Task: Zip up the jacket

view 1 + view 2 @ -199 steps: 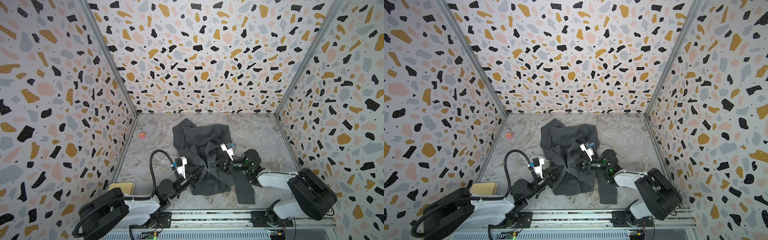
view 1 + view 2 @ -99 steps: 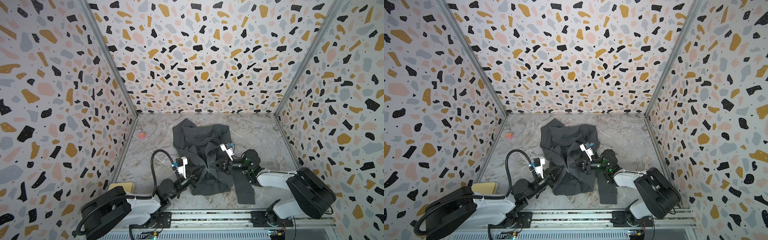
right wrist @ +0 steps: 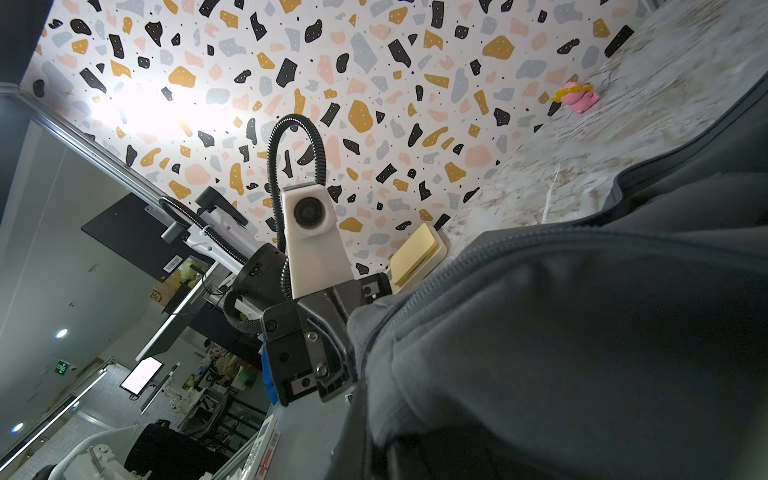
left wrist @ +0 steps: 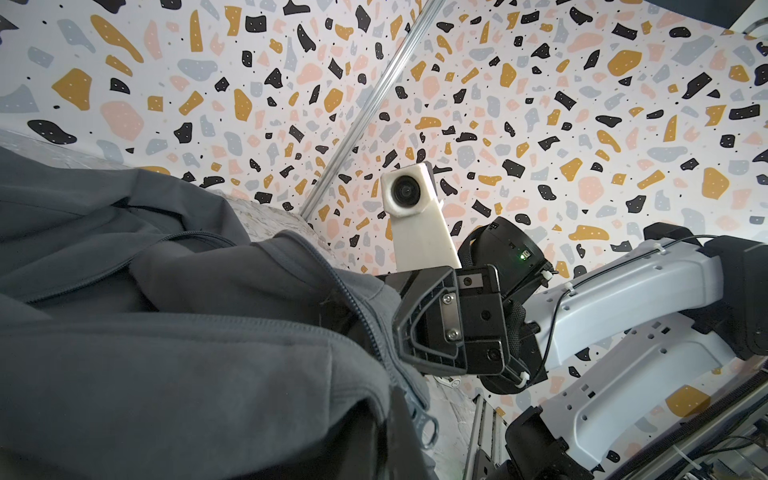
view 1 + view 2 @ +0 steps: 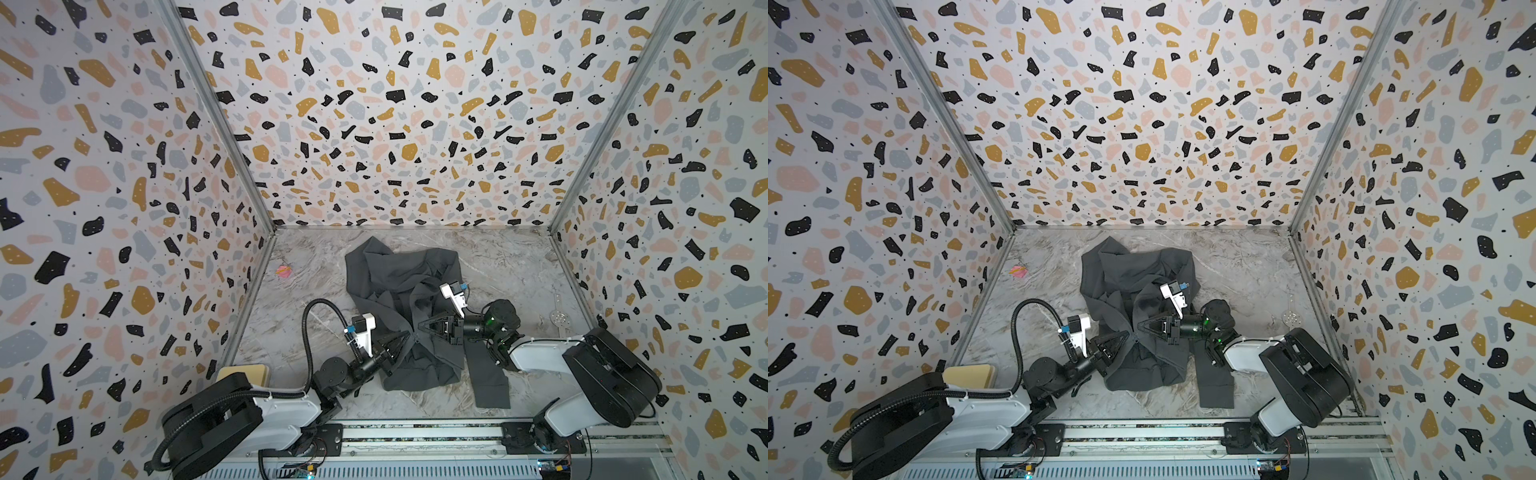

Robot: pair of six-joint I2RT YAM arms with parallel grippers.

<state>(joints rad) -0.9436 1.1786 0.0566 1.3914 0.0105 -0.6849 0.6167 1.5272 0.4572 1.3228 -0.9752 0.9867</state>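
Observation:
The dark grey jacket (image 5: 399, 286) lies crumpled in the middle of the marble table (image 5: 316, 291), one sleeve trailing toward the front edge; it shows in both top views (image 5: 1133, 274). Both grippers meet at its front opening. My left gripper (image 5: 404, 338) (image 5: 1125, 335) is shut on the fabric edge beside the zipper. In the left wrist view the metal zipper pull (image 4: 428, 428) hangs next to my left gripper (image 4: 399, 451). My right gripper (image 5: 420, 326) (image 5: 1140, 327) is shut on the opposite fabric edge, which fills the right wrist view (image 3: 582, 332) above that gripper (image 3: 374, 436).
A small pink toy (image 5: 284, 271) lies at the back left of the table. A yellow block (image 5: 243, 372) sits at the front left, by the left arm's base. A clear round object (image 5: 559, 318) rests near the right wall. Patterned walls enclose three sides.

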